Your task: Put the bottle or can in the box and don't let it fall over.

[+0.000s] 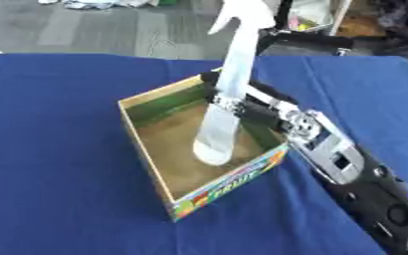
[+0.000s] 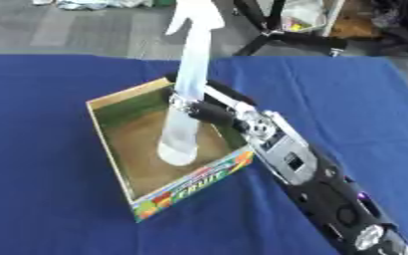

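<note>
Bottle [image 1: 225,114] (white, tilted) held over box [image 1: 155,172]; right hand [image 2: 209,110] grips it.

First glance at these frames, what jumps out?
A tall pale spray bottle is held tilted with its base down over an open cardboard box at the middle of the blue table. The robot's right hand, reaching in from the lower right, has its fingers curled round the bottle's middle. The left hand is out of view.
</note>
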`<control>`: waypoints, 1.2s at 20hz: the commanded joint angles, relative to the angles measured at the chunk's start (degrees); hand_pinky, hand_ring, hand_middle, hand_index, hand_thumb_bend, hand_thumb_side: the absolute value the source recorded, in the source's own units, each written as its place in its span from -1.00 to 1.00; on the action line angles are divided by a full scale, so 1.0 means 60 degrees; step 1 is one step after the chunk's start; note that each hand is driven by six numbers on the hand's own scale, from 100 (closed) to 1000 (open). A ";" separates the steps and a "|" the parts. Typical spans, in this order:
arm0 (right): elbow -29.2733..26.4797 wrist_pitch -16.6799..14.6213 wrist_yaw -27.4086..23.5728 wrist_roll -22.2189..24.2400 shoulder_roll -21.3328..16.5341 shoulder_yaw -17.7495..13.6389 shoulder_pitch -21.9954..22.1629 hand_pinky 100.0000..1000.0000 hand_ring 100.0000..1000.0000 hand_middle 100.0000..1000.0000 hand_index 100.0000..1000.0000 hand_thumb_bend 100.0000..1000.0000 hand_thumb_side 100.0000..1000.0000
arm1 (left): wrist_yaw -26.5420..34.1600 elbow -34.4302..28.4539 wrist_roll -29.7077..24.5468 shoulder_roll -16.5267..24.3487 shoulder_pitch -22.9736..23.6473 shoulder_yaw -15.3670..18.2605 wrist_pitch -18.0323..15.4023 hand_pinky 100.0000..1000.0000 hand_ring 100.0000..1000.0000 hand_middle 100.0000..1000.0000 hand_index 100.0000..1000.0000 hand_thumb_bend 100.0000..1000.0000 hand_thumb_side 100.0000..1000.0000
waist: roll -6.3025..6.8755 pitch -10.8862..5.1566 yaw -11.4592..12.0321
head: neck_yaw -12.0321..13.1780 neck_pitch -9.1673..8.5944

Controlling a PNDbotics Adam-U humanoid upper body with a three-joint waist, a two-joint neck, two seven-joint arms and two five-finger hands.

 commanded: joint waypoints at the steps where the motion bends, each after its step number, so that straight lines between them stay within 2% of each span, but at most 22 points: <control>1: -0.0127 0.0022 -0.0125 0.0068 -0.0192 -0.0113 -0.0133 1.00 1.00 1.00 1.00 -1.00 -0.19 | -0.0016 -0.0166 -0.0031 0.0260 -0.0061 0.0078 -0.0006 0.88 1.00 1.00 0.56 -0.34 0.14 | 0.0038 -0.0205 0.0015 | -0.0028 0.0066; 4: -0.0348 0.0018 -0.0316 0.0159 -0.0253 -0.0191 -0.0133 1.00 1.00 1.00 1.00 -1.00 -0.35 | -0.0024 -0.0167 -0.0032 0.0271 -0.0048 0.0083 -0.0002 0.89 1.00 1.00 0.56 -0.33 0.14 | 0.0027 -0.0214 -0.0001 | -0.0017 0.0085; 6: -0.0532 0.0025 -0.0410 0.0258 -0.0309 -0.0237 -0.0115 1.00 1.00 1.00 1.00 -1.00 -0.61 | -0.0029 -0.0166 -0.0032 0.0281 -0.0038 0.0088 -0.0001 0.89 1.00 1.00 0.56 -0.33 0.14 | 0.0021 -0.0224 -0.0014 | -0.0009 0.0088; 9: -0.0727 0.0089 -0.0391 0.0493 -0.0393 -0.0261 -0.0054 1.00 1.00 1.00 1.00 -1.00 -0.73 | -0.0040 -0.0164 -0.0035 0.0297 -0.0022 0.0096 -0.0001 0.89 1.00 1.00 0.56 -0.34 0.14 | 0.0014 -0.0240 -0.0036 | -0.0010 0.0097; 24: -0.1402 0.0317 -0.0530 0.0456 -0.0660 -0.0435 0.0400 1.00 1.00 1.00 1.00 -1.00 -0.75 | -0.0079 -0.0156 -0.0008 0.0378 0.0065 0.0134 -0.0007 0.89 1.00 1.00 0.57 -0.33 0.13 | -0.0036 -0.0309 -0.0156 | 0.0051 0.0158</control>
